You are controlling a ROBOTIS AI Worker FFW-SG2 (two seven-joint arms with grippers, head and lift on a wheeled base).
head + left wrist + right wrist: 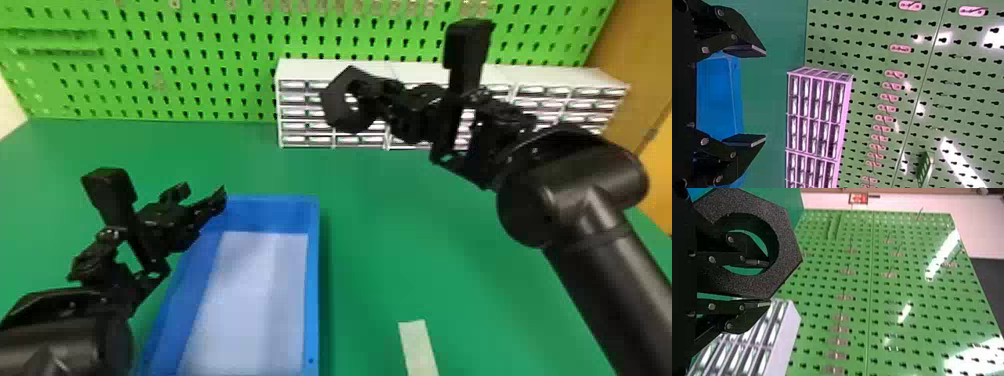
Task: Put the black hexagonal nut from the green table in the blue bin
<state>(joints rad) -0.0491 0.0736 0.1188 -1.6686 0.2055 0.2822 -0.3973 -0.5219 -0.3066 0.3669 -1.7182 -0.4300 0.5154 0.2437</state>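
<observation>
My right gripper [371,104] is raised at the back, well above the green table [380,250]. It is shut on the black hexagonal nut [336,107], which hangs in front of the drawer cabinet. In the right wrist view, one finger of my right gripper [767,283] passes into the hole of the nut [788,246] and the other lies outside its rim. The blue bin [312,285] stands on the table at centre left, its white floor bare where visible. Over that bin's far left corner, my left gripper [204,192] is held open; in its wrist view, nothing lies between the tips of my left gripper [764,95].
A white drawer cabinet [305,71] stands along the table's back edge, against a green pegboard [175,60] with small hooks. A pale strip [418,345] lies on the table near the front, right of the bin.
</observation>
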